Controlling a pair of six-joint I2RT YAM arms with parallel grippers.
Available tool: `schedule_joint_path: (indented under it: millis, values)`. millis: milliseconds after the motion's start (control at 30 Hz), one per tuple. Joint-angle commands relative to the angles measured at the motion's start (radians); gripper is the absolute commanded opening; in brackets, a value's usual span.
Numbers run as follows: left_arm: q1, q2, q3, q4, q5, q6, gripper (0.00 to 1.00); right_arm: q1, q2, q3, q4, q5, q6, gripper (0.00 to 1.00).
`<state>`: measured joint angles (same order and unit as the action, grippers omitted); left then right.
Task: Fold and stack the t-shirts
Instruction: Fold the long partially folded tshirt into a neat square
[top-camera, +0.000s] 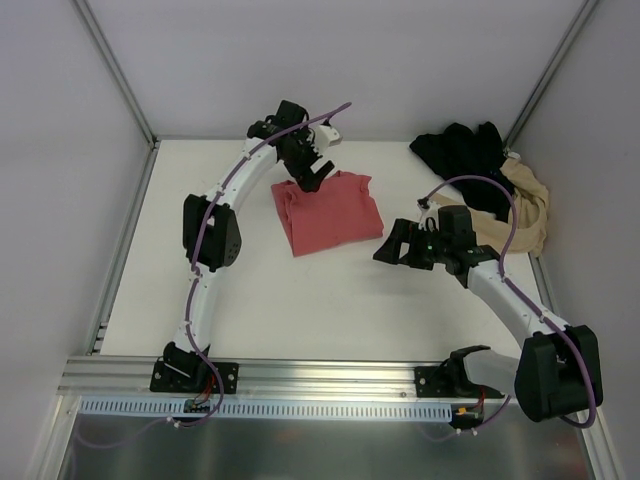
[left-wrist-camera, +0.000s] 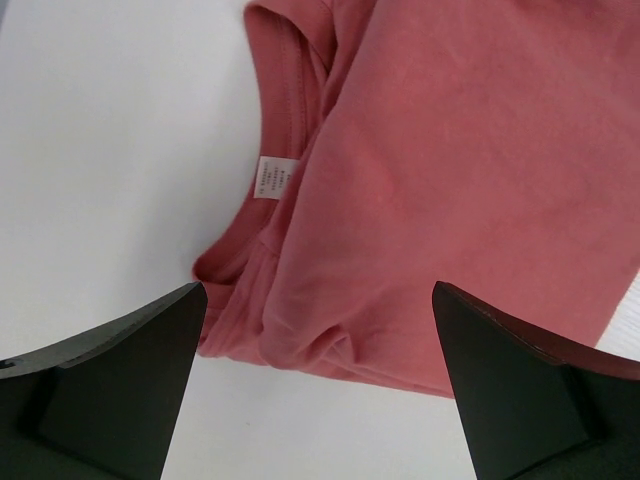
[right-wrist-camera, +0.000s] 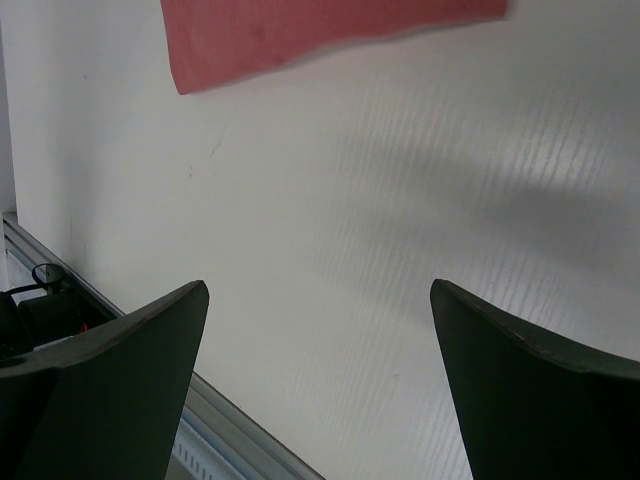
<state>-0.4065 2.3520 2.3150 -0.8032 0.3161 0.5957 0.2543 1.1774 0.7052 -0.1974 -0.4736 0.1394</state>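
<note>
**Q:** Fig. 1, left gripper: how do the fingers stand?

**A:** Spread wide apart, gripping nothing. They hang over the collar end of the coral-red t-shirt. In the wrist view a white label lies inside the neckline, at about 11 o'clock from the gap. Whether the tips touch the cloth cannot be told from these views.

**Q:** And the right gripper?

**A:** Its fingers are likewise spread and empty, above bare table. In its wrist view one edge of the coral-red t-shirt shows at 12 o'clock, well apart from the tips. A metal rail runs past at 7 o'clock.

**Q:** Where do the shirts lie in the top view?

**A:** The coral-red t-shirt is folded into a rough rectangle, a little toward 12 o'clock from the table's centre. The left gripper is at its 11 o'clock corner and the right gripper lies off its 4 o'clock corner. The black t-shirt lies crumpled in the far corner at 1 o'clock. The beige t-shirt is bunched at 2 o'clock, touching the black one.
</note>
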Motion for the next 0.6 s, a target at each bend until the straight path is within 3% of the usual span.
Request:
schedule_joint_path:
  millis: [0, 267, 567]
  values:
    - [-0.009, 0.001, 0.011, -0.042, 0.084, 0.018, 0.99, 0.007, -0.009, 0.005, 0.001, 0.021, 0.014, 0.99]
    - [-0.017, 0.035, -0.003, -0.011, 0.170, -0.019, 0.99, 0.014, -0.009, -0.006, 0.003, 0.036, 0.023, 1.00]
    - [-0.022, 0.082, -0.029, 0.033, 0.130, -0.017, 0.99, 0.014, -0.018, 0.000, -0.019, 0.038, 0.006, 0.99]
